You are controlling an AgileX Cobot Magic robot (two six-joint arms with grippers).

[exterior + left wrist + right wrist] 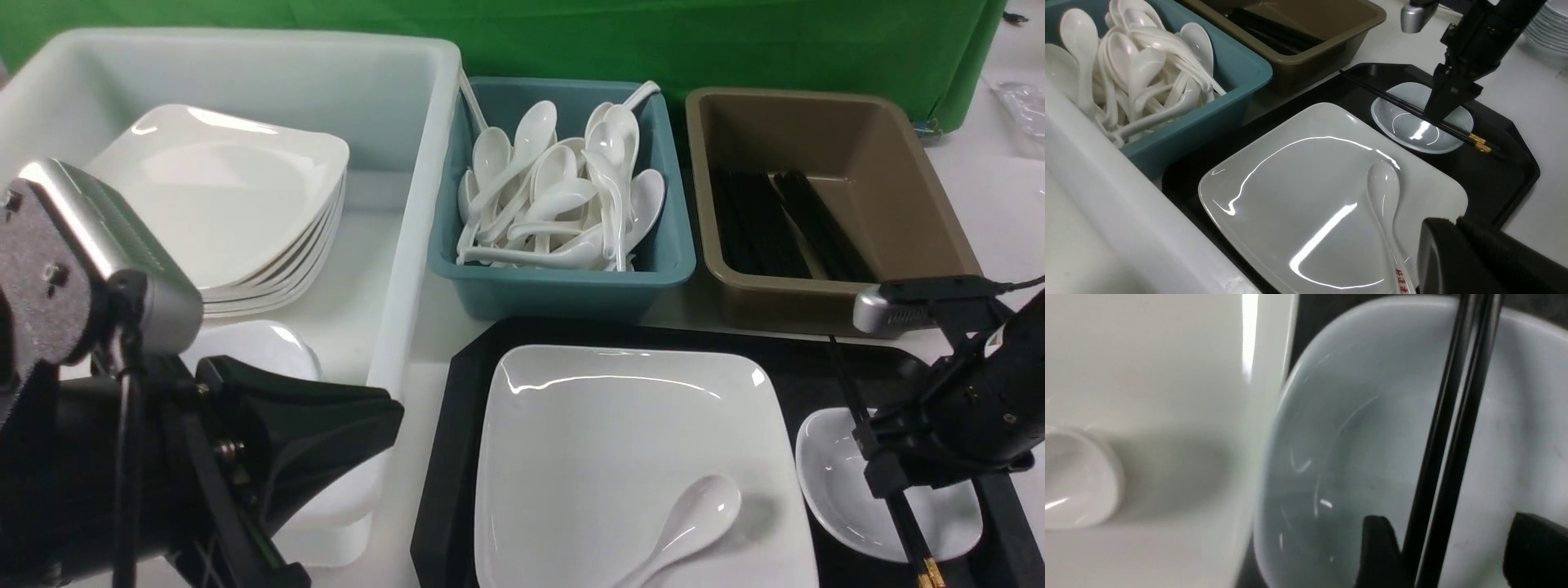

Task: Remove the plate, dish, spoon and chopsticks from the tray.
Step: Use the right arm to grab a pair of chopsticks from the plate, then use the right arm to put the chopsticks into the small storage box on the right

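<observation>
front: btwn arms, fwd over tray [445, 457]
L wrist: oblique, mid-range
R wrist: close on dish [1351, 416]
shared: dish, chopsticks [1442, 416]

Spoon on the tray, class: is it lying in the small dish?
No, the spoon lies on the large plate, while the dish has only the chopsticks across it.

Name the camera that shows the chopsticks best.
Left wrist view: the chopsticks show nearly full length across the dish, gold ends included. Front view: partly behind the right arm. Right wrist view: only a middle stretch.
</observation>
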